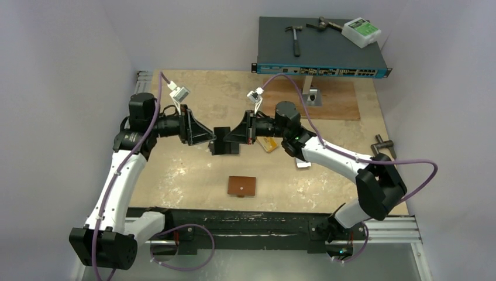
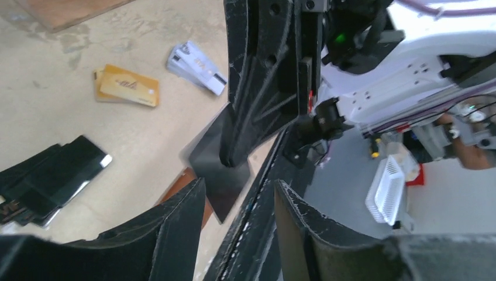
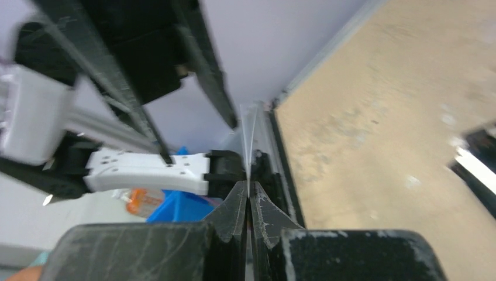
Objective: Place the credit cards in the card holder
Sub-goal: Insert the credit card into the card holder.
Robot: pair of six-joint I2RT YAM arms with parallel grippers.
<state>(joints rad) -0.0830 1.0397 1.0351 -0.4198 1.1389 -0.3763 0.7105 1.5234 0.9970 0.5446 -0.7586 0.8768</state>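
Step in hand: apparent mid-air transfer of one credit card.
Your right end effector point(image 3: 248, 186) is clamped on a black card point(image 2: 222, 187); the left end effector point(image 2: 239, 182) stands open, facing it. The card holder point(image 1: 242, 186) lies on the bench point(image 1: 175, 170), near side. Next move likely requires a square left grip before release.

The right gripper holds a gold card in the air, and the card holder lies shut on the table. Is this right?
Only the colour is wrong: the right gripper holds a black card, as the left wrist view shows. The card holder lies shut on the table.
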